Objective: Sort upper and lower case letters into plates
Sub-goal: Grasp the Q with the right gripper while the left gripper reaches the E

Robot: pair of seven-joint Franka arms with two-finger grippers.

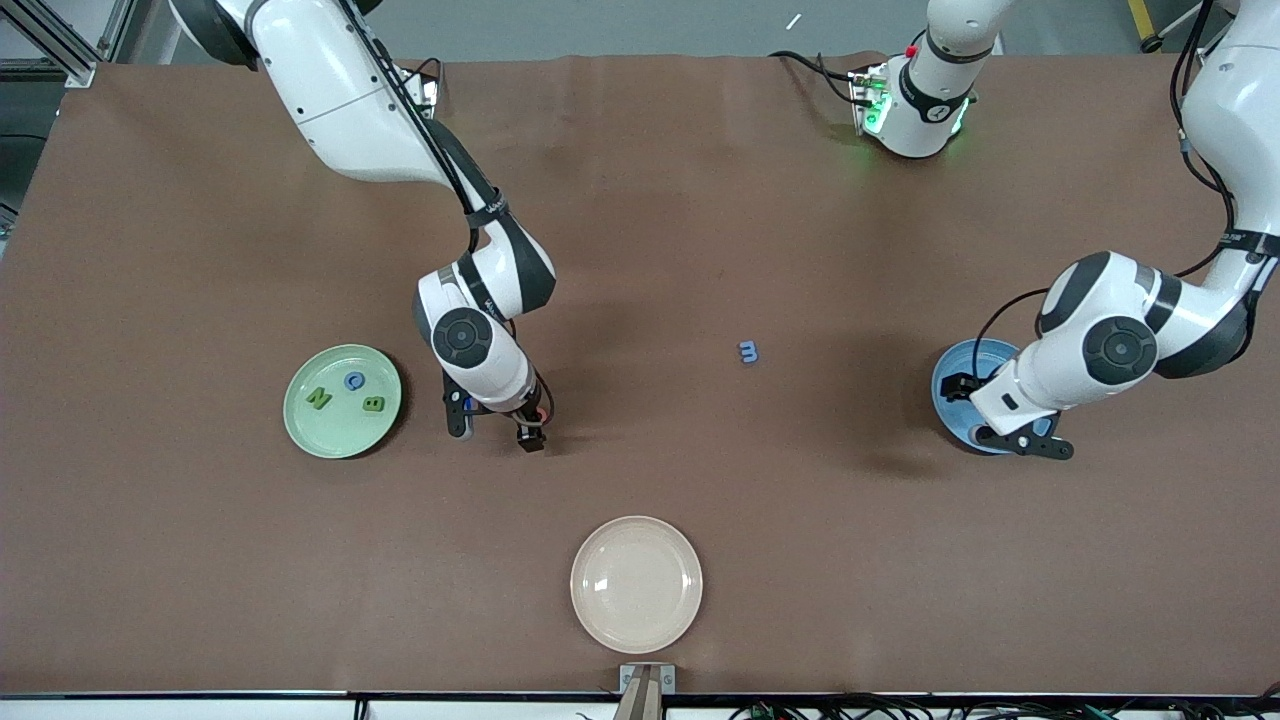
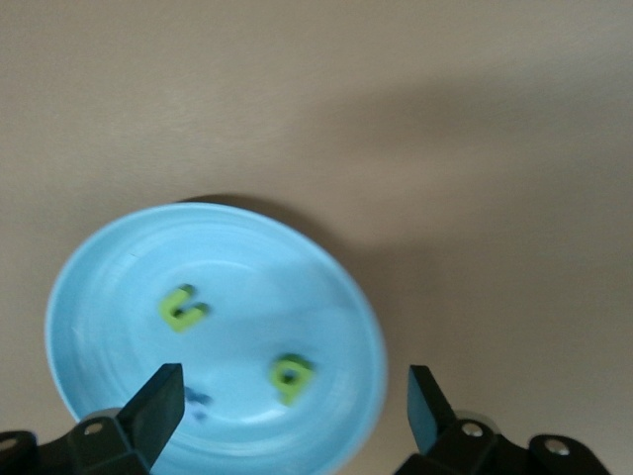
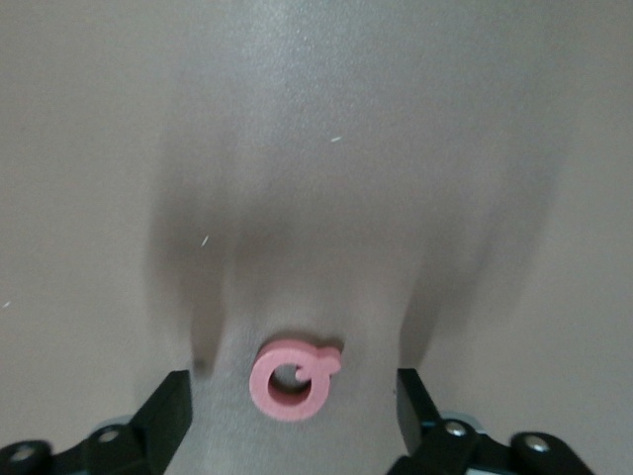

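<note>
My right gripper point(image 1: 495, 428) is down at the table beside the pale green plate point(image 1: 300, 425), toward the middle of the table. It stands open, and the pink Q point(image 3: 293, 379) lies flat between its fingers without touching them. The green plate holds a green N point(image 1: 318, 398), a blue C point(image 1: 354, 381) and a green B point(image 1: 373, 403). My left gripper point(image 1: 985, 418) hangs open over the blue plate point(image 1: 950, 372), with nothing in it. That blue plate point(image 2: 119, 287) holds two small green letters point(image 2: 183, 310) point(image 2: 292, 378) and a small blue piece point(image 2: 198, 401). A blue m point(image 1: 748, 351) lies on the table between the arms.
A cream-white plate point(image 1: 636, 584) sits empty near the table's front edge, nearer to the front camera than everything else. A brown cloth covers the whole table.
</note>
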